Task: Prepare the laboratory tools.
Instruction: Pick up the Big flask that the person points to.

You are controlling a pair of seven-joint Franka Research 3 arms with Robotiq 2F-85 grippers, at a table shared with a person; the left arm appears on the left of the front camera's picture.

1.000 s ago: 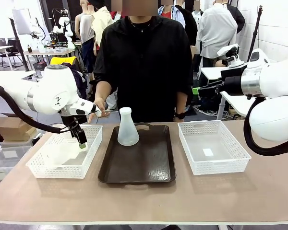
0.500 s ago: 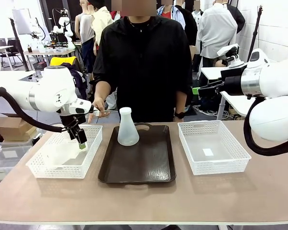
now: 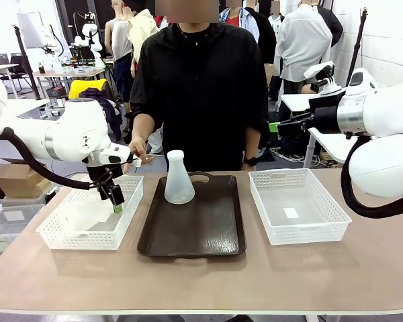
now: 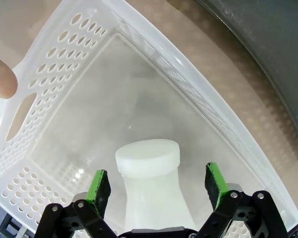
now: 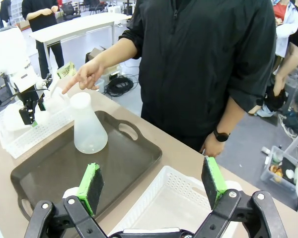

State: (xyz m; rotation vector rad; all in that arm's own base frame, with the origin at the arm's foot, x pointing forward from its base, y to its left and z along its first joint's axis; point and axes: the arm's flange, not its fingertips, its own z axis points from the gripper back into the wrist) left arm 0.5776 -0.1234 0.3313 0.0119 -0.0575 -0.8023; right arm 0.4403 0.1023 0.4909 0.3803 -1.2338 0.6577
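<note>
Left wrist view shows the left pincer [image 4: 156,186] wide open and empty, with a flask [image 4: 148,158] in the white basket [image 4: 49,94] between its pads [image 4: 98,191], untouched; pick-up step judged in hand, next requiring closure on the neck; right pincer [image 5: 151,186] likewise open and empty.

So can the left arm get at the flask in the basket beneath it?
Probably yes: the left gripper is over the basket, its open jaws flanking the neck of the flask, with nothing between.
</note>
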